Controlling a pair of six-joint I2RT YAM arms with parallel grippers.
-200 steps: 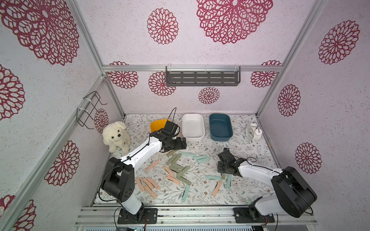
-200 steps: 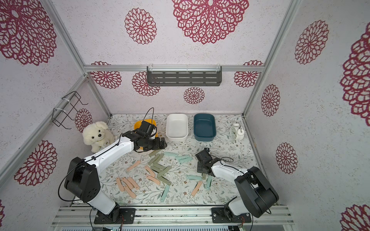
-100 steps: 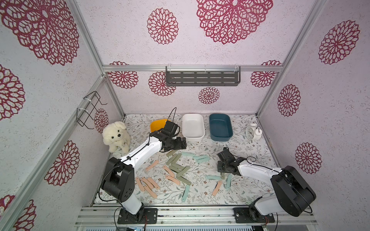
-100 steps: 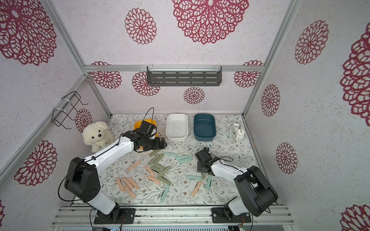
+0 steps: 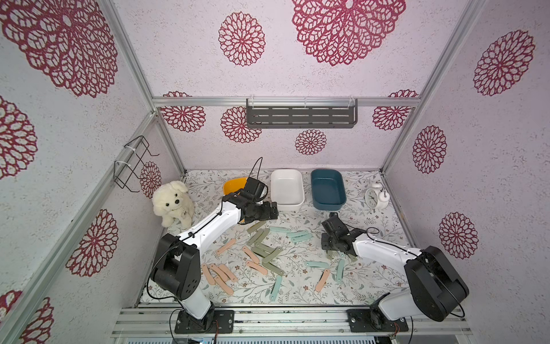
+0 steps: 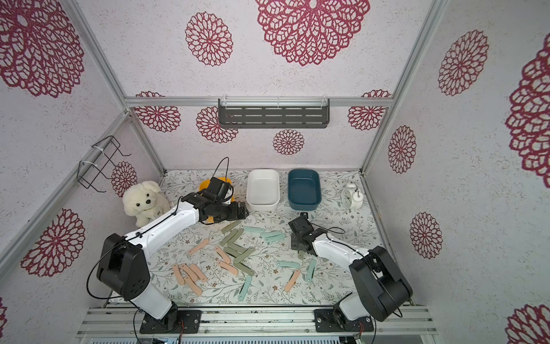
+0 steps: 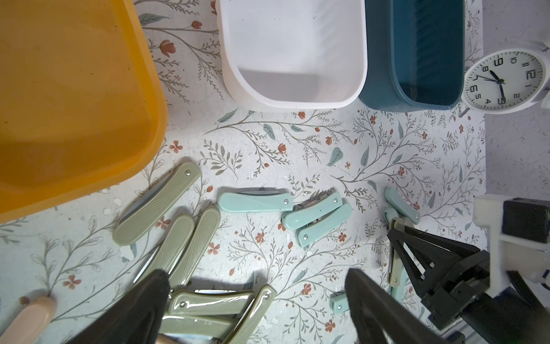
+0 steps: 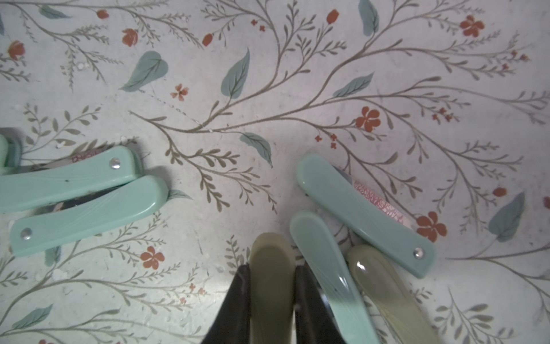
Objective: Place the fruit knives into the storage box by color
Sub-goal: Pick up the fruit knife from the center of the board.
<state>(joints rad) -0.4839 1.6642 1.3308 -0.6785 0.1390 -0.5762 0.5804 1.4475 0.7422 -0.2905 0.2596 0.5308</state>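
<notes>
Fruit knives lie scattered on the floral mat: peach-pink ones point(image 5: 218, 275) near the front left, sage-green ones point(image 5: 262, 247) in the middle, mint-teal ones point(image 5: 297, 236) further right. Three storage boxes stand at the back: orange point(image 5: 233, 186), white point(image 5: 288, 206) and dark blue point(image 5: 328, 205). My left gripper point(image 5: 269, 208) hangs open in front of the orange and white boxes, above sage-green knives point(image 7: 208, 306), holding nothing. My right gripper point(image 8: 271, 277) is down at the mat, shut on a sage-green knife point(image 8: 272, 286). A teal knife point(image 8: 324, 268) lies right beside that one.
A plush dog point(image 5: 174, 204) sits at the back left and a white alarm clock point(image 5: 375, 196) at the back right. A wire rack point(image 5: 134, 162) hangs on the left wall and a grey shelf point(image 5: 300, 113) on the back wall.
</notes>
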